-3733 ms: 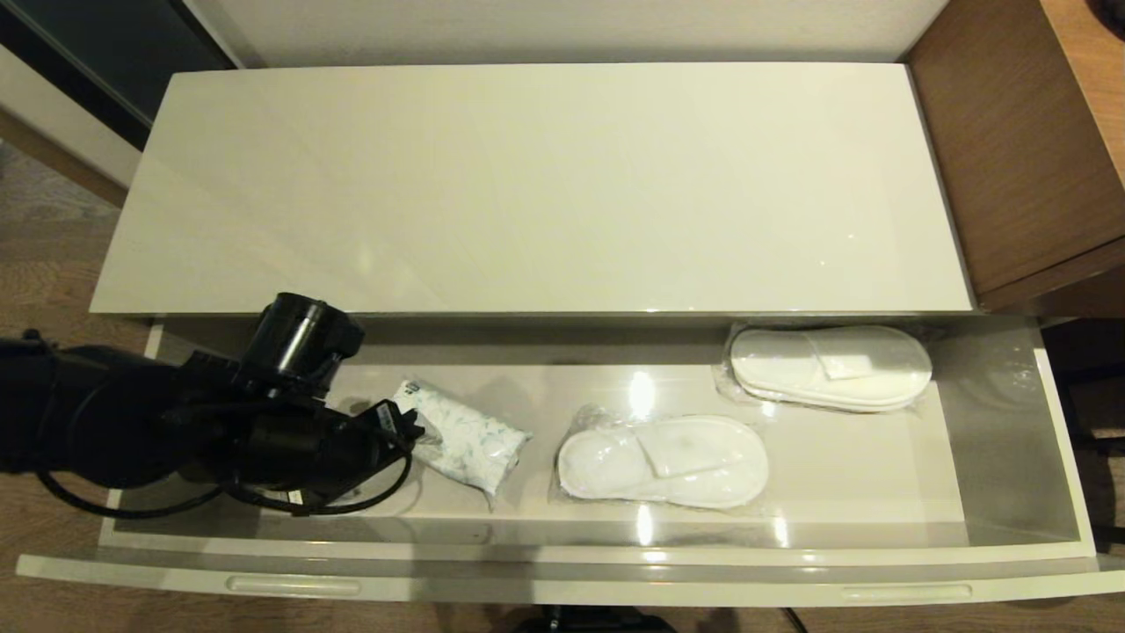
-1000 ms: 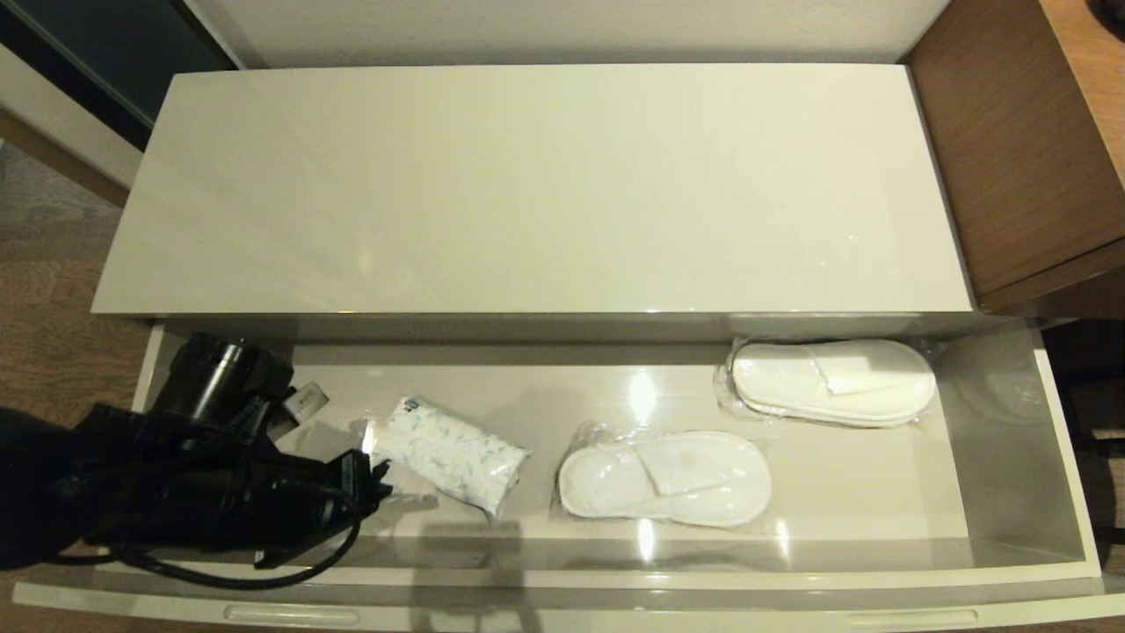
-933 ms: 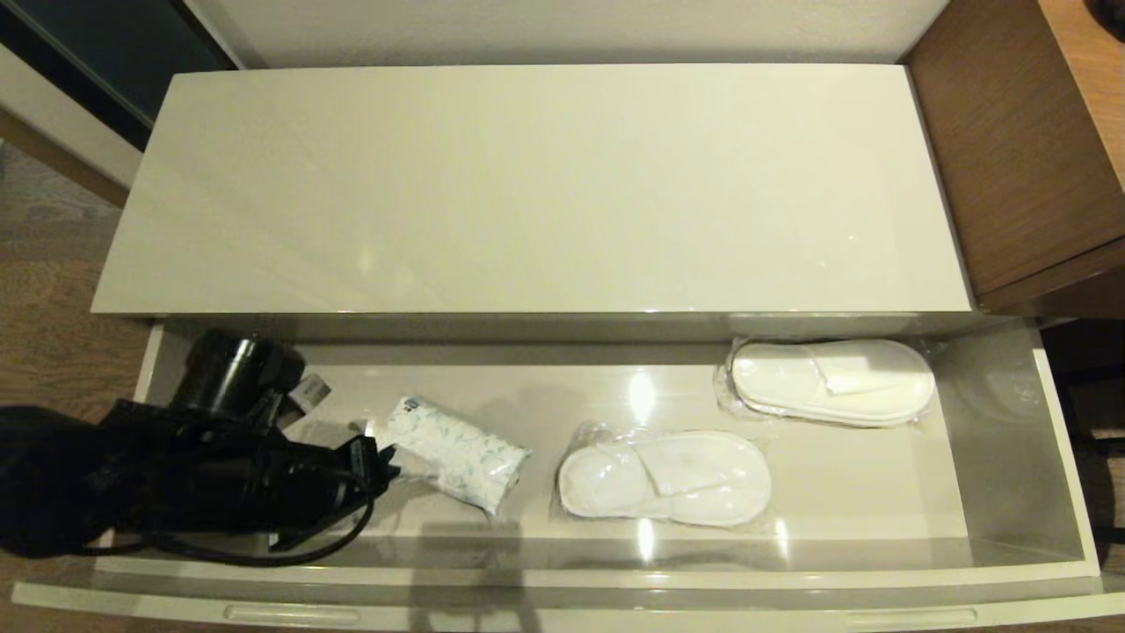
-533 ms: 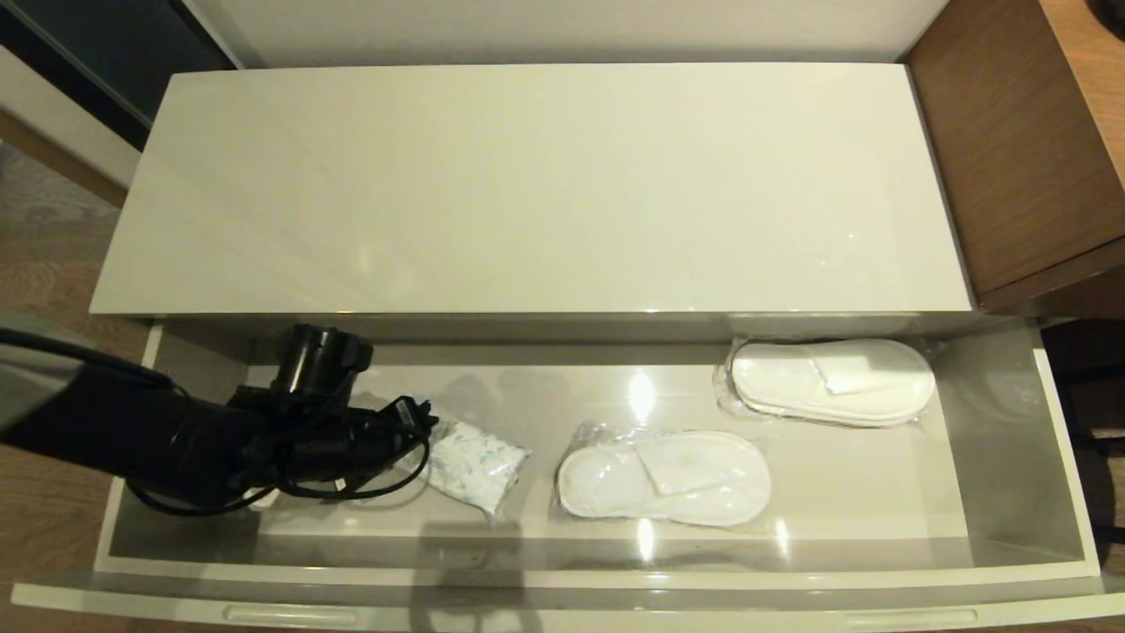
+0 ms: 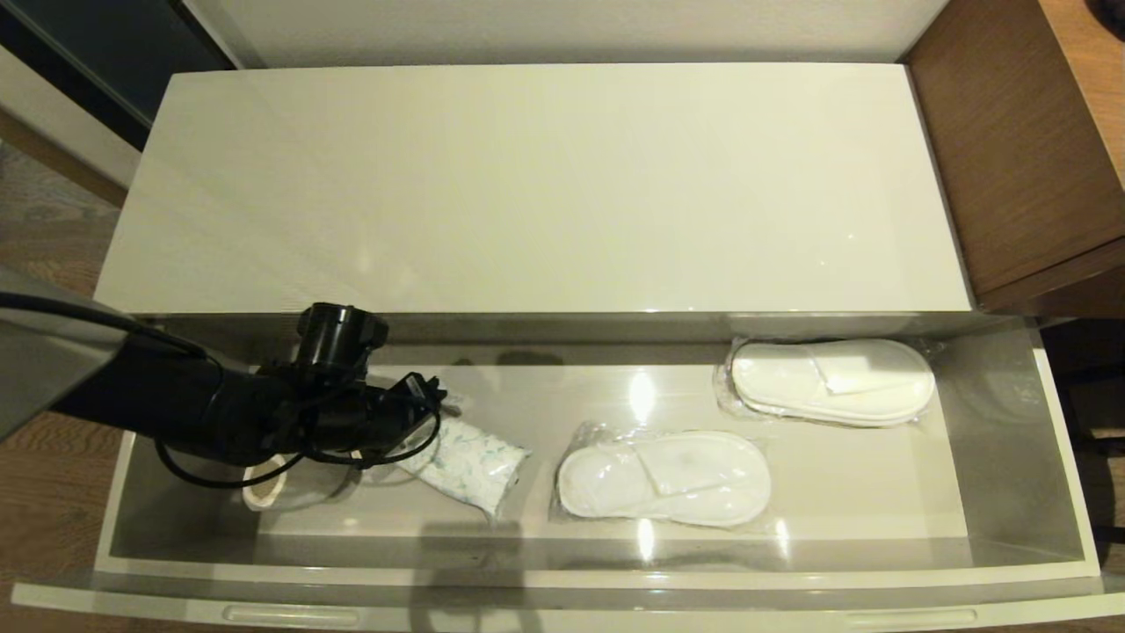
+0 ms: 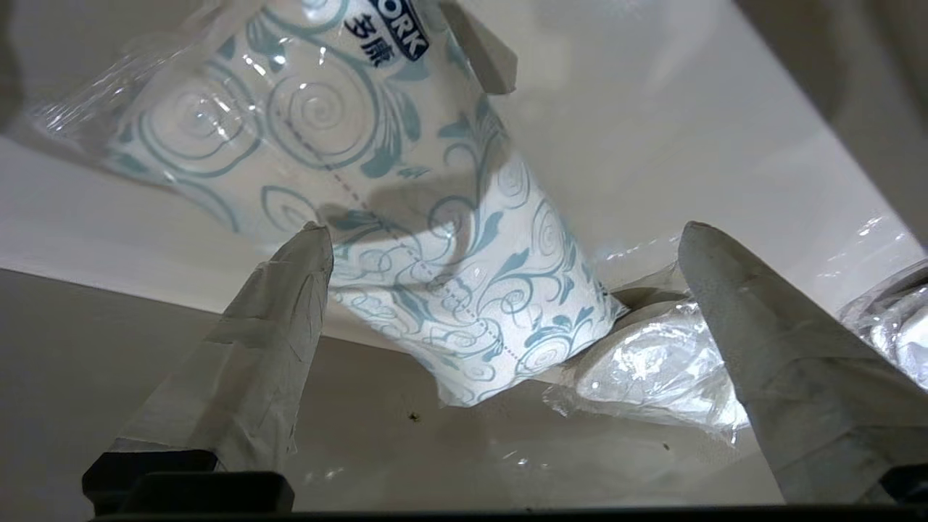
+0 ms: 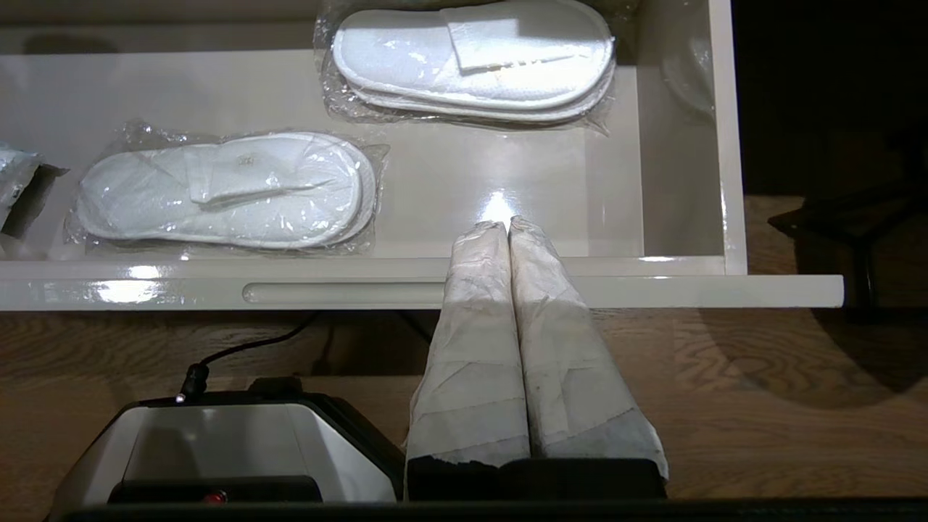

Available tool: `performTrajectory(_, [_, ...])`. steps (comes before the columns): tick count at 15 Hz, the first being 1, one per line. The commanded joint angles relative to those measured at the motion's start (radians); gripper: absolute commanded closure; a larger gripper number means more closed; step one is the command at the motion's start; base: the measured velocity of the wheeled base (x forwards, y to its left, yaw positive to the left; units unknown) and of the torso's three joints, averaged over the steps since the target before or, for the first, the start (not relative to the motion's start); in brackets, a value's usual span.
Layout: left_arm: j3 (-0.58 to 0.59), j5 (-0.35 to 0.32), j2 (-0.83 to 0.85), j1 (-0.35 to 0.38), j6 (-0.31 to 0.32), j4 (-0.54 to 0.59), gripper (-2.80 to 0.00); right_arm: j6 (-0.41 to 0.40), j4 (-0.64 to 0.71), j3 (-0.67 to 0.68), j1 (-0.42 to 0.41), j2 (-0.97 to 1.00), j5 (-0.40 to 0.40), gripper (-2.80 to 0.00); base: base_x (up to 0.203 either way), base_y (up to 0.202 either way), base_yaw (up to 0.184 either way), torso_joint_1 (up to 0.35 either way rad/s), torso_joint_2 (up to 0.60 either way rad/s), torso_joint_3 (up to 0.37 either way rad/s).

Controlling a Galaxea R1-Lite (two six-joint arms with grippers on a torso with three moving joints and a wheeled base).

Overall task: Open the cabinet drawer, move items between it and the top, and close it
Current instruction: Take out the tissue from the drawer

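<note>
The cabinet drawer (image 5: 1011, 457) stands pulled out, its cream front (image 5: 562, 607) nearest me. The tissue pack (image 5: 475, 462), white with blue swirls, lies at the drawer's left-middle. My left gripper (image 5: 422, 426) hangs over the pack's left end, its wrist hiding that end. In the left wrist view the left gripper (image 6: 504, 235) is open; the tissue pack (image 6: 406, 217) lies between and beyond the taped fingers (image 6: 275, 341), which do not clamp it. The glossy cream top (image 5: 545, 185) is bare. My right gripper (image 7: 507, 226) is shut on nothing, out in front of the drawer front (image 7: 689, 290).
Two wrapped pairs of white slippers lie in the drawer: one pair (image 5: 664, 475) just right of the pack, the other (image 5: 831, 378) at the back right. Brown wood-grain furniture (image 5: 1019, 149) flanks the cabinet's right. The robot base (image 7: 217, 449) sits below the drawer front.
My left arm has shifted a little and come down, and its gripper now covers the tissue pack's left end. The pack and slippers have stayed put.
</note>
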Motion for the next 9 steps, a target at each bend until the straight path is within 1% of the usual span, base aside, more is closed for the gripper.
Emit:
performTrajectory(1, [-0.007, 0.000, 0.004, 0.001, -0.005, -0.001, -2.80, 0.000, 0.000, 0.002, -0.001, 0.001, 0.000, 0.00, 0.000, 0.000, 0.000, 0.000, 0.00, 0.000])
performTrajectory(9, [-0.034, 0.002, 0.007, 0.005, -0.005, 0.004, -2.80, -0.002, 0.000, 0.002, -0.001, 0.001, 0.000, 0.00, 0.000, 0.000, 0.000, 0.000, 0.00, 0.000])
